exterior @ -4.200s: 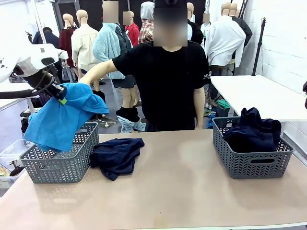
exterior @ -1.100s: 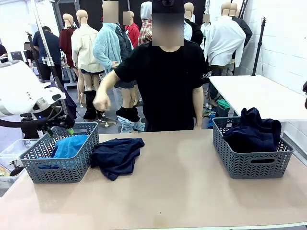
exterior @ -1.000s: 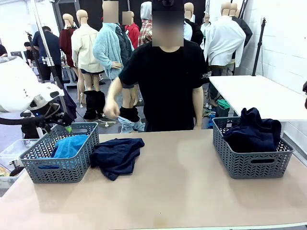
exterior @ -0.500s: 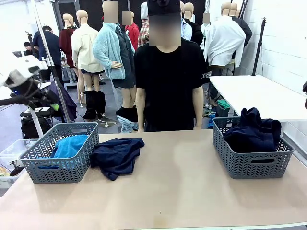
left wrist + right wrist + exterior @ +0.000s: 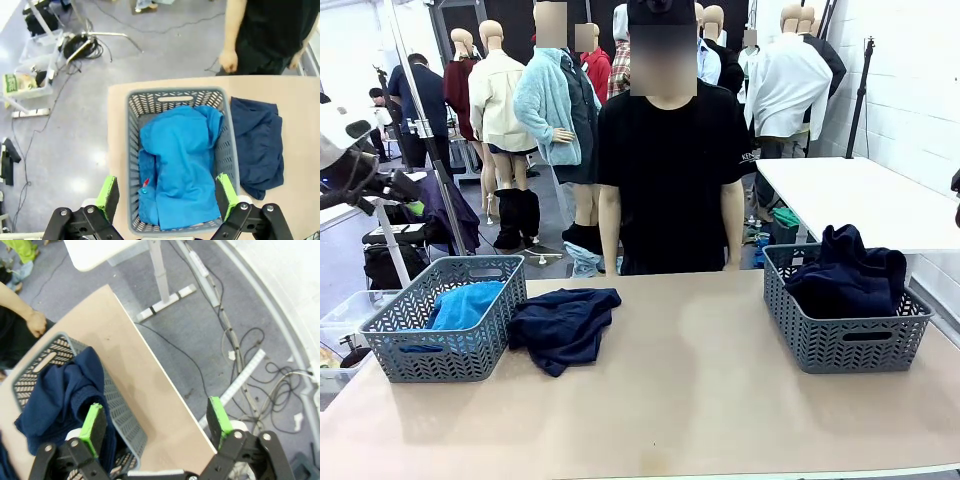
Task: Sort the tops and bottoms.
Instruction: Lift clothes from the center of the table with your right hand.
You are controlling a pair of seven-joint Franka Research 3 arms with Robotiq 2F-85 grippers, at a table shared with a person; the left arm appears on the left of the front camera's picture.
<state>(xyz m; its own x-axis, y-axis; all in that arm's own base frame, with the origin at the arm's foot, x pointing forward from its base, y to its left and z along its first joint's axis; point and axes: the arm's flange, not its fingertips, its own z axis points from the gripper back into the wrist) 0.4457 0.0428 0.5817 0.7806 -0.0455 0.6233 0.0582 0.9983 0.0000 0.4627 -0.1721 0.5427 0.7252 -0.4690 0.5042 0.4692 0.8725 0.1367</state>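
So compared to a few seconds back, the left arm had dropped the blue top (image 5: 465, 304) into the left basket (image 5: 448, 352) and pulled up and away toward 9 o'clock, and the person (image 5: 670, 180) had gone from reaching over to just standing with both arms down.

From the left wrist view, the left gripper (image 5: 163, 196) hung high above that basket with its jaws spread wide, holding nothing. The dark navy garment (image 5: 563, 325) lay on the table (image 5: 720, 400) just beside the basket, at its 3 o'clock.

The right gripper (image 5: 157, 424) was also wide open and empty, above the right basket (image 5: 845, 340) at the table's 3 o'clock side. That one held a heap of navy clothing (image 5: 848, 275).
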